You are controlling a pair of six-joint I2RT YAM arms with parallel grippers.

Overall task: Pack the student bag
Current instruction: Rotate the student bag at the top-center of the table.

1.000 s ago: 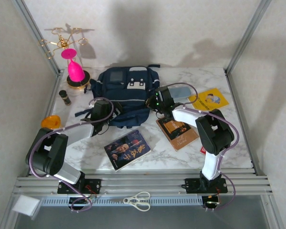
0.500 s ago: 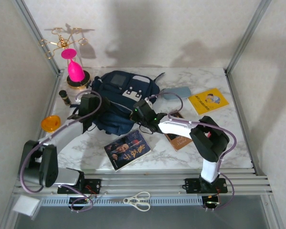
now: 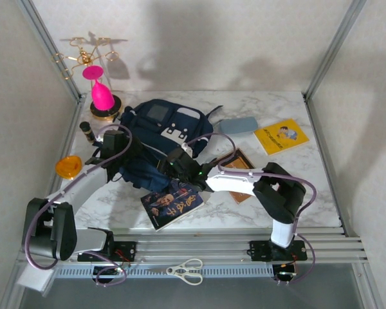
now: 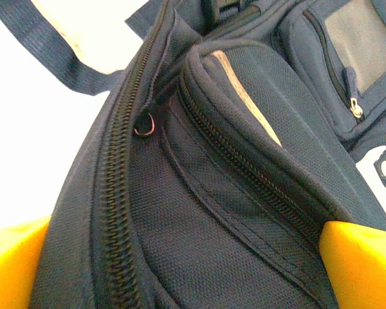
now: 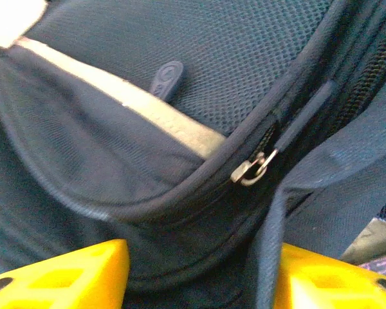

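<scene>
On the marble counter (image 3: pixel 309 193) your student bag (image 3: pixel 161 125) lies at the upper middle with its zips looking shut, your left pincer (image 4: pixel 186 264) and right pincer (image 5: pixel 196 277) both spread loose around its cloth, and the dark book (image 3: pixel 172 201) and yellow book (image 3: pixel 282 136) lie outside, so you have most of the packing left.

Left gripper (image 4: pixel 183 241), right gripper (image 5: pixel 202 257): jaws apart.

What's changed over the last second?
The student bag got dragged and twisted toward the near left by the right end effector, which has just opened, releasing it. The left end effector shifted left alongside, open throughout. The yellow book and scissors stayed put.
</scene>
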